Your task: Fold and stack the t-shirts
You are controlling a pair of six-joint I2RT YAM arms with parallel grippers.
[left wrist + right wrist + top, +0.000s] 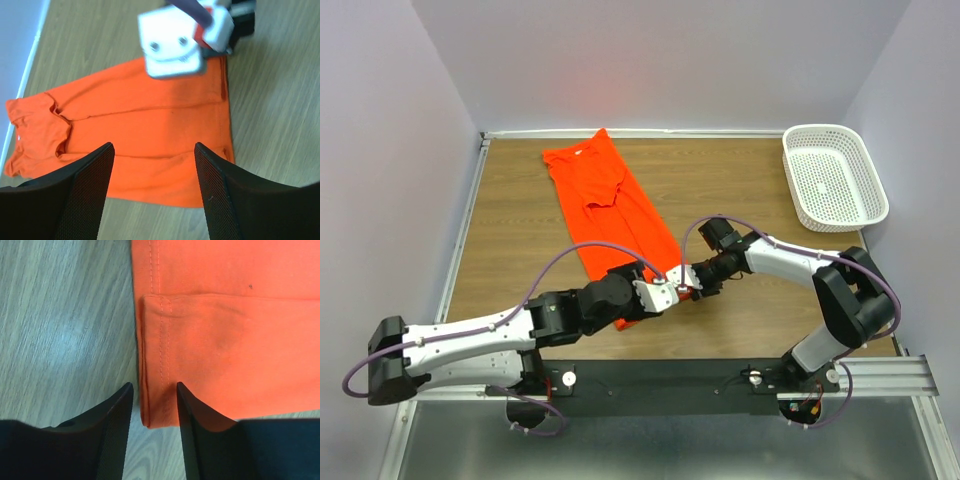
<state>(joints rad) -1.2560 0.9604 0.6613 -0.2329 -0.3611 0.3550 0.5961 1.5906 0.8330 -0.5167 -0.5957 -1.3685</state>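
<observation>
One orange-red t-shirt (pixel 610 205) lies on the wooden table, folded into a long strip with its collar toward the back wall. Both grippers meet at its near hem end. My left gripper (pixel 152 146) is open and hovers over the strip's long edge (pixel 150 195), with nothing between its fingers. From the overhead camera it (pixel 665 293) sits right beside the right gripper (pixel 688 283). My right gripper (pixel 154 385) is open, and its jaws straddle the folded hem corner (pixel 155 415) with a gap on the left side. The t-shirt (pixel 225 340) covers only the right part of the right wrist view.
A white lattice basket (pixel 833 177) stands at the back right corner of the table. The right wrist's white housing (pixel 172 47) hangs over the shirt's hem end in the left wrist view. Bare wood (pixel 750 190) lies between shirt and basket.
</observation>
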